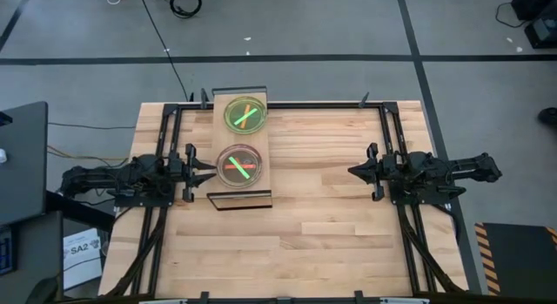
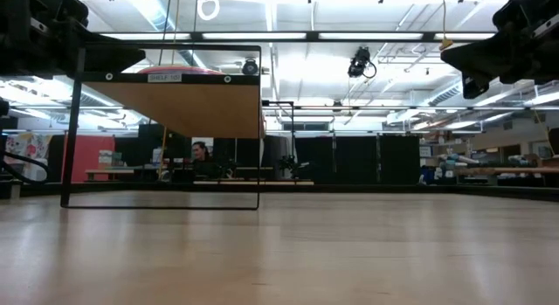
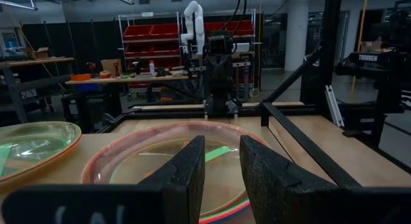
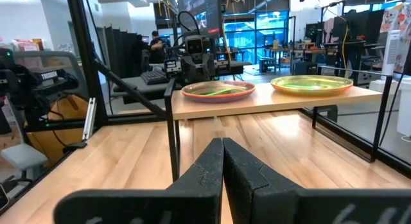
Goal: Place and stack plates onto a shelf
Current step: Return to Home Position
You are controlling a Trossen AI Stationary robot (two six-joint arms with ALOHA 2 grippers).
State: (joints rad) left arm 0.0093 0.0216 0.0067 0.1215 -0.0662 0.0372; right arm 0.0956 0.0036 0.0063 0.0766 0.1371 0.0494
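Note:
The shelf [image 1: 244, 152] is a narrow light-wood board on a dark frame, standing left of the table's middle. Two stacks of plates rest flat on it: a pinkish-red stack [image 1: 241, 165] toward the near end and a yellow-green stack [image 1: 246, 114] at the far end, each with bright green stripes. My left gripper [image 1: 207, 172] hovers level just left of the pink stack [image 3: 160, 161], open, with nothing between its fingers. My right gripper [image 1: 354, 171] sits shut toward the table's right, pointing at the shelf [image 4: 270, 99], well clear of it.
A black frame [image 1: 278, 106] runs round the slatted wooden tabletop [image 1: 296, 234]. The tabletop between the shelf and my right gripper and toward the near edge is bare wood. A dark monitor [image 1: 22, 160] stands beyond the left edge.

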